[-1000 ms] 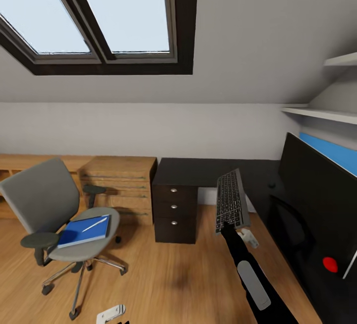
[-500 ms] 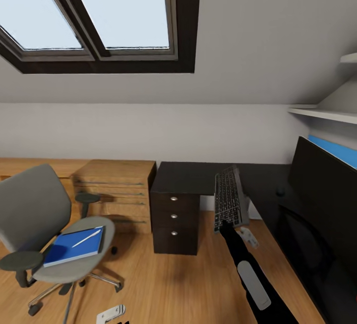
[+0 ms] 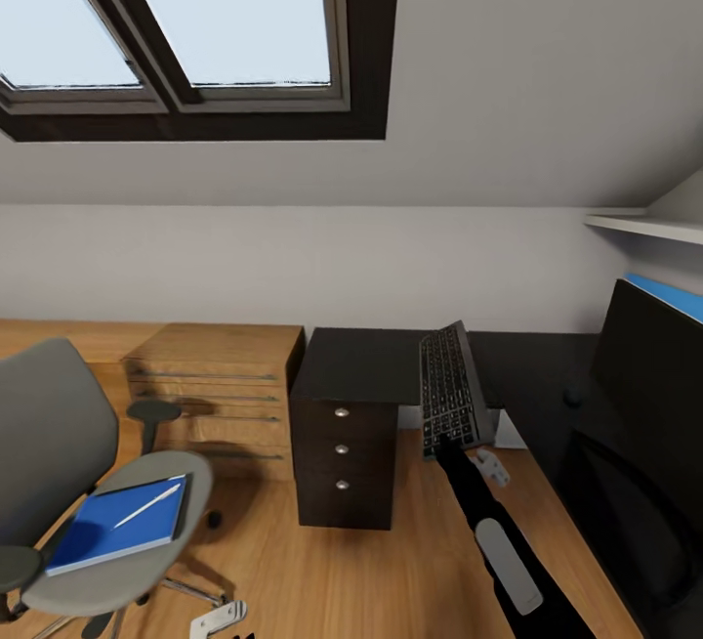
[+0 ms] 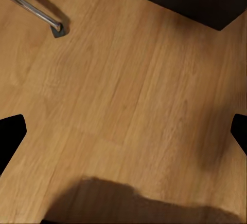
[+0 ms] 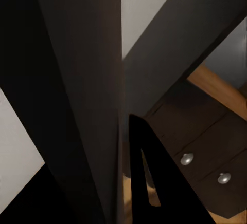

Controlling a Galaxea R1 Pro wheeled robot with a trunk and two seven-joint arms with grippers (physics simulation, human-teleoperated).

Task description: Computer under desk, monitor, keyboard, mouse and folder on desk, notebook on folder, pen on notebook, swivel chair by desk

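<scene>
Our right claw (image 3: 451,440) is gripping the keyboard (image 3: 451,391) by its near short end, holding it up in the air, tilted, over the gap between the drawer unit (image 3: 343,448) and the far stretch of the desk (image 3: 371,354). In the right wrist view the keyboard (image 5: 77,80) is running as a dark slab right beside one finger (image 5: 146,183). Our left claw (image 4: 123,131) is hanging over bare floor (image 4: 118,80) with its fingertips spread wide, holding nothing.

We are judging the keyboard to be light and stiff, yet long, so a pinch at one end is leaving most of its length hanging out as a lever; it could swing or slip if we are turning quickly. A hold nearer its middle would be steadier. We are planning to lower it flat, not drop it on a corner.

The monitor (image 3: 656,395) is standing on the desk at the right. The blue folder (image 3: 117,527), with the pen (image 3: 148,505) on it, is lying on the chair (image 3: 98,512) seat.
</scene>
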